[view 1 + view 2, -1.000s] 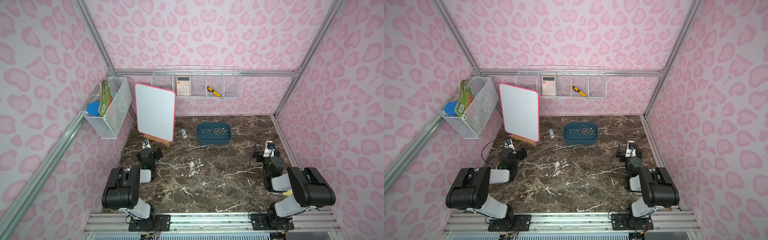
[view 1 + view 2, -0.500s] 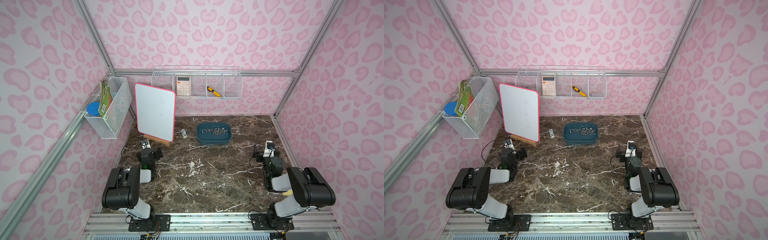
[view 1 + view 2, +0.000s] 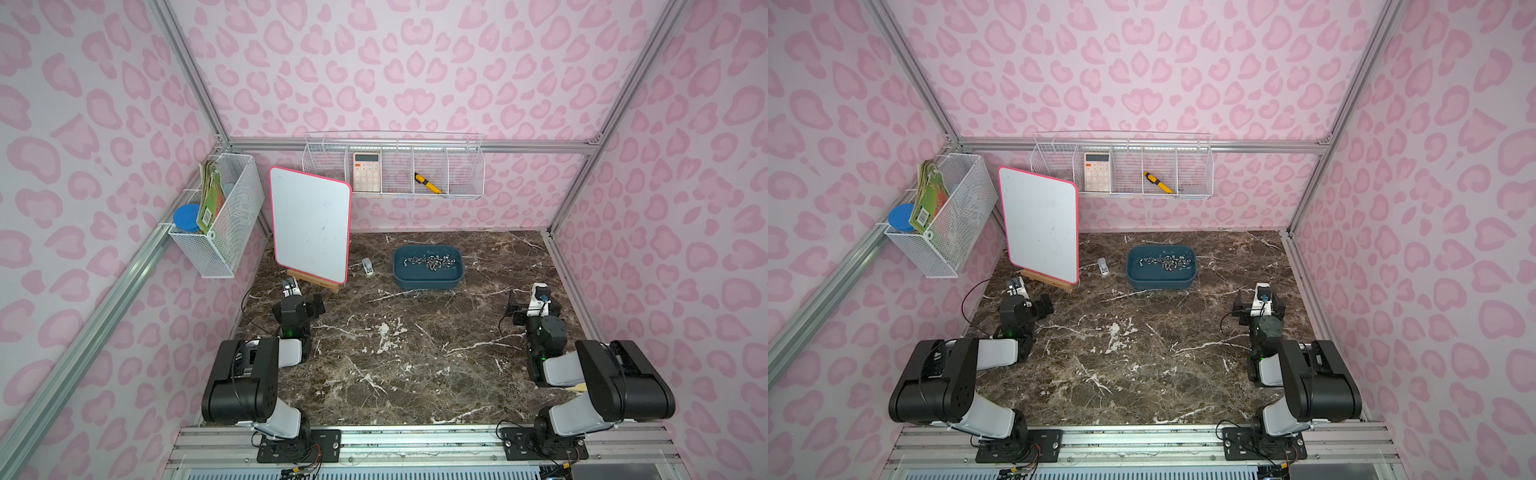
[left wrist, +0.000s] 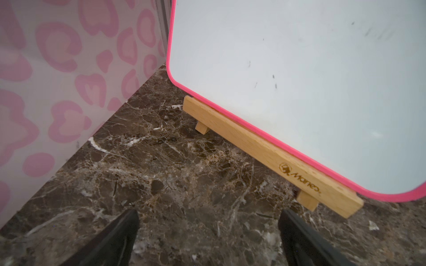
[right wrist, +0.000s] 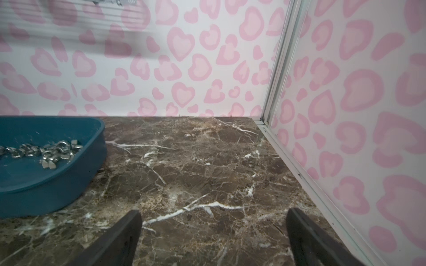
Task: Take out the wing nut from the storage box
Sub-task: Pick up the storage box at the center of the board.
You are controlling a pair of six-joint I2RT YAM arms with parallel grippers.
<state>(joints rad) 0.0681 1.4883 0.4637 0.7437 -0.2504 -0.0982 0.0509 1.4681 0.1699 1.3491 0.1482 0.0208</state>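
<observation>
Left wrist view reads "Maries" on the pale wooden easel ledge under the pink-rimmed whiteboard; the left gripper has its jaws spread, empty. The right gripper likewise has its jaws spread, empty. Silvery wing nuts lie inside the shallow teal-blue plastic storage box, near the back edge of the brown marble desk.

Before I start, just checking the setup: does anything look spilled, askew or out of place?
Nothing stands out. The wing nuts all lie inside the storage box, which sits flat on the table; none spilled.

Bright even light (blurred wrist-view edges)
</observation>
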